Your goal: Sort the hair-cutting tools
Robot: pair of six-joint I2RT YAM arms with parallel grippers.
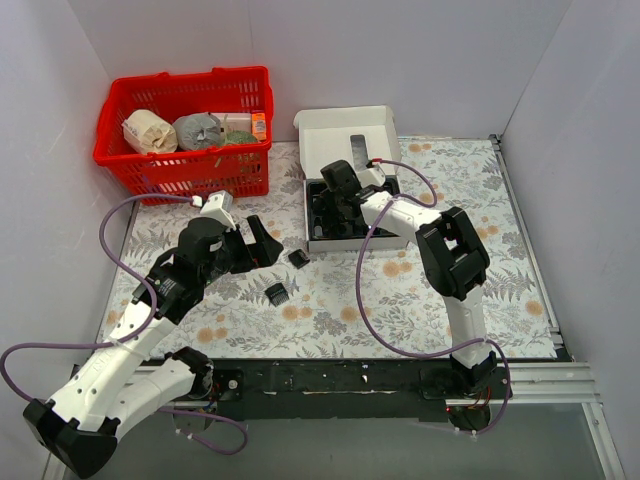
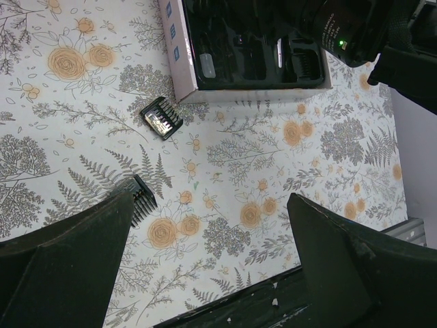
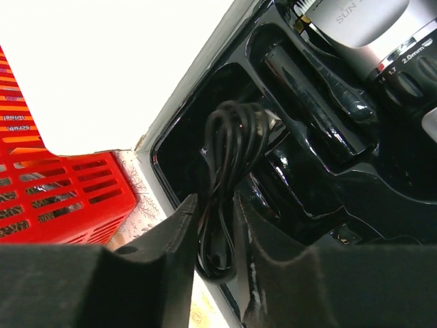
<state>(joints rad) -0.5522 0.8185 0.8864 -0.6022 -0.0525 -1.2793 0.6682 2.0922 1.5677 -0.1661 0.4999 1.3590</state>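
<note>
My right gripper (image 3: 215, 205) is opening and letting go of a coiled black cord (image 3: 232, 137) in the left compartment of the kit box's black tray (image 3: 321, 171). The clipper's silvery head (image 3: 369, 24) lies in the tray just beyond. In the top view the right gripper (image 1: 336, 190) is inside the box (image 1: 345, 130). Two black comb attachments lie on the floral mat, one (image 1: 298, 257) near the box corner and one (image 1: 277, 293) nearer me. My left gripper (image 2: 210, 205) is open and empty above the mat; one comb (image 2: 161, 117) lies ahead and another (image 2: 142, 193) is by its left finger.
A red basket (image 1: 185, 130) with rolls and packets stands at the back left, close to the box's left side; it also shows in the right wrist view (image 3: 54, 184). The open white lid (image 3: 123, 61) stands up behind the tray. The table's black front rail (image 2: 225, 304) runs below the left gripper.
</note>
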